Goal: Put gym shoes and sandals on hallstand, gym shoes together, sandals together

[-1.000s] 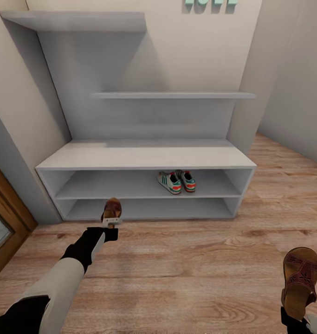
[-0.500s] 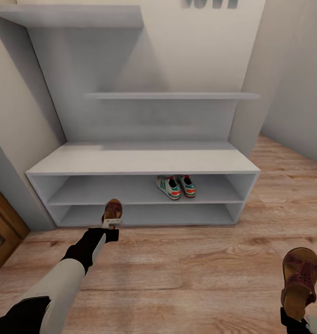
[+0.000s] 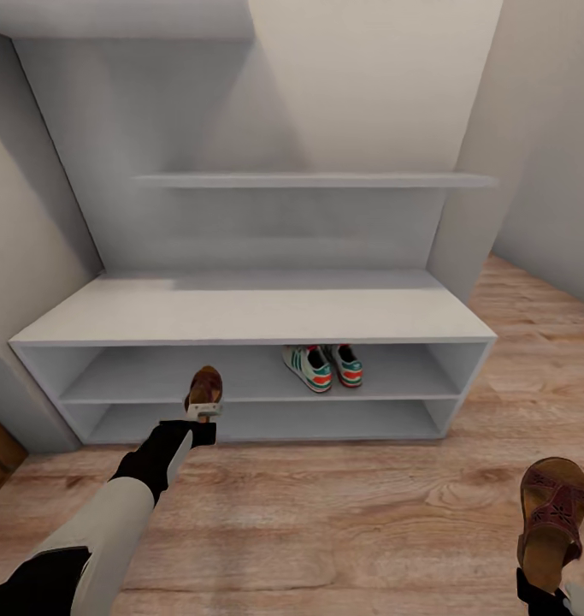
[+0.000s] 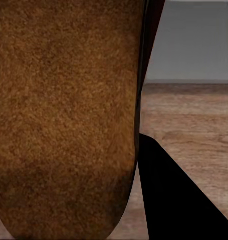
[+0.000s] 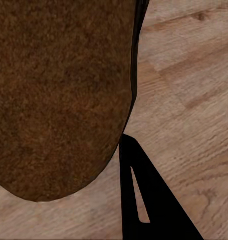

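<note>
Presently the left pincer point(image 3: 204, 417) was clamped on one dark brown sandal point(image 3: 205, 390), held out in front of the hallstand point(image 3: 249, 316), level with the front edge between its two open shelf rows. From the left wrist view, that sandal's brown sole point(image 4: 66, 117) lay close against the camera, one dark finger point(image 4: 174, 195) beside it, wood floor and a grey wall behind.

Right pincer point(image 3: 548, 597): closed on the other sandal point(image 3: 552, 522), at the lower right of the head view, over the corridor floor point(image 3: 351, 513), well apart from the rack. Toe pointed away from the robot, patterned upper facing up. Right wrist view gave the same close brown sole point(image 5: 61, 95) above floor planks.

Two gym shoes point(image 3: 323, 366) sat side by side, touching or nearly so, on the upper shelf row, right of centre. Lower row bare. Stepped wall shelf point(image 3: 317, 180) above the top board.
</note>
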